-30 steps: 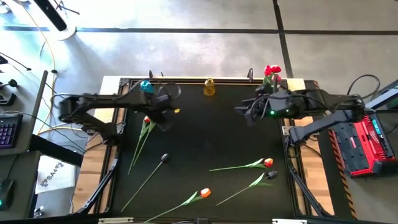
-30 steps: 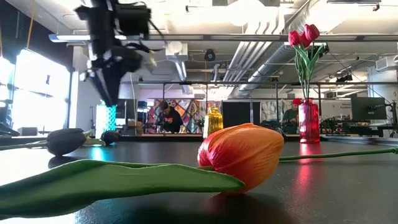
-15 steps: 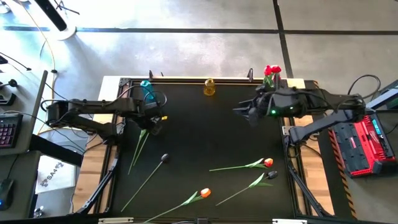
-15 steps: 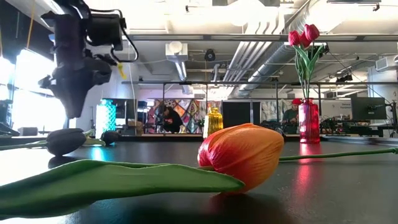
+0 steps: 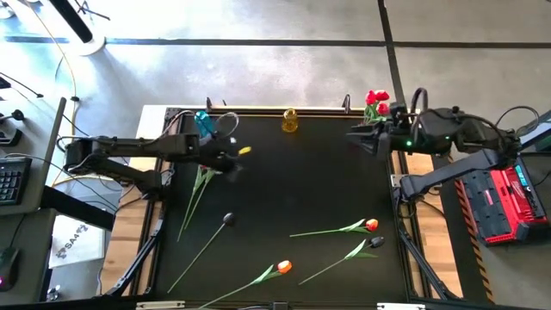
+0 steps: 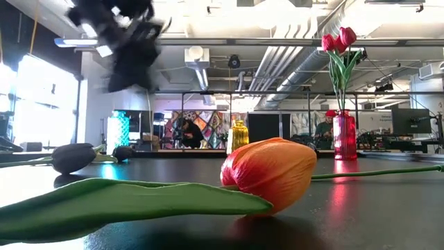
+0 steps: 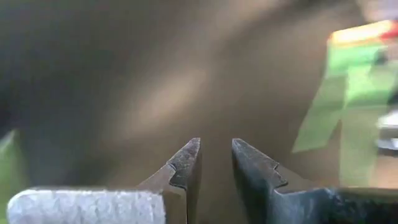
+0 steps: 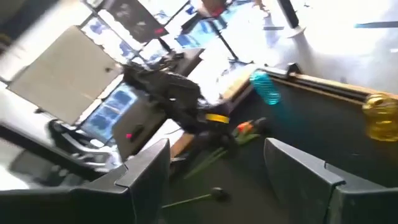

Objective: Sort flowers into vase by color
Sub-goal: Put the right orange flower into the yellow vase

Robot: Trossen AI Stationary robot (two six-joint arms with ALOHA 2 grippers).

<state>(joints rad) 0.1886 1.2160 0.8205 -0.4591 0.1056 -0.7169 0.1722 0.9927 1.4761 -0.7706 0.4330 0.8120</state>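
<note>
Two red tulips stand in the red vase [image 5: 380, 112] at the table's far right. A blue vase [image 5: 202, 121] and a yellow vase [image 5: 289, 120] stand along the far edge. Two tulips [image 5: 196, 191] lie side by side near the far left. Further ones lie flat at the near side: a black one [image 5: 228, 219], a red one [image 5: 371, 225], another black one [image 5: 376, 243] and an orange one [image 5: 283, 267]. My left gripper [image 5: 232, 162] hovers just right of the paired tulips, its fingers [image 7: 186, 163] only narrowly apart, with nothing between them. My right gripper [image 8: 217, 162] is wide open and empty beside the red vase.
The low view looks past the orange tulip's head [image 6: 270, 173] and its leaf [image 6: 125, 201] close to the camera. The table's dark middle [image 5: 293, 181] is bare. A red case [image 5: 508, 202] sits off the right edge, and a keyboard [image 5: 7, 181] off the left.
My left gripper swung toward the table's left edge over the paired tulips, then back to the right and upward, moving fast. My right gripper drew back toward the far right corner, closer to the red vase. The flowers kept their places.
</note>
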